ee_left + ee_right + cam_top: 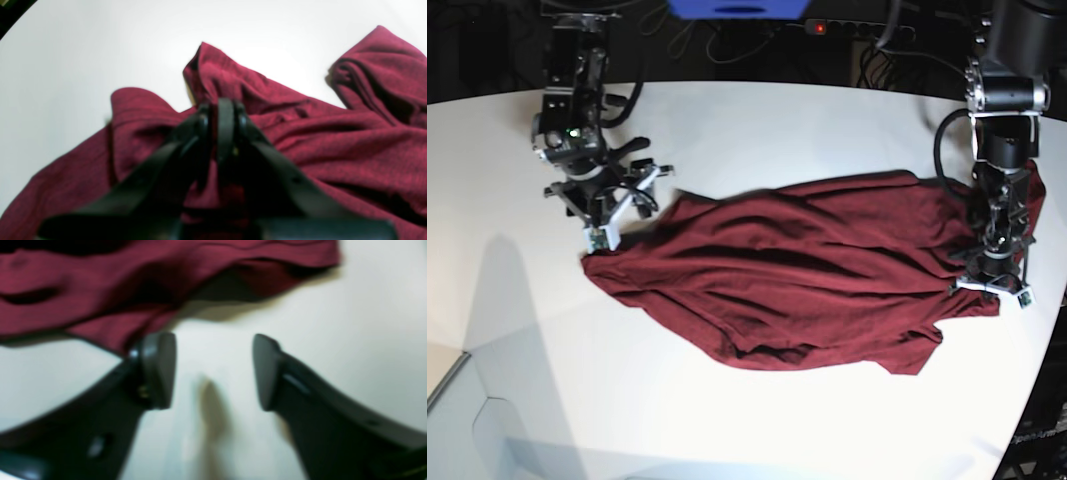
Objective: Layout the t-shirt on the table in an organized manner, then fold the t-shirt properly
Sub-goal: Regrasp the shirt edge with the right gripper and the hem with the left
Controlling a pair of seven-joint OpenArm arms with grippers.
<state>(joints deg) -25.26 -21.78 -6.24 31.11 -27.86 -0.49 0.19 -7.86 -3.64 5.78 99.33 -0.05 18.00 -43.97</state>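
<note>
Maroon cloth, the t-shirt [797,275], lies stretched but wrinkled across the desk [757,120]; you see no fold yet. At its one end the left hand [992,268] pinches the fabric, closed. At the opposite end the right hand [612,205] gapes, holding nothing.

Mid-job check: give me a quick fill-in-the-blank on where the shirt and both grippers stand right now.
1. The left gripper is ____ on a fold of the t-shirt.
2. The right gripper has its jaws ____, with nothing between them.
3. Between the right gripper's fingers only the bare white ____ shows.
4. The t-shirt lies ____ rather than flat on the table.

Missing words: shut; open; table; wrinkled
</note>
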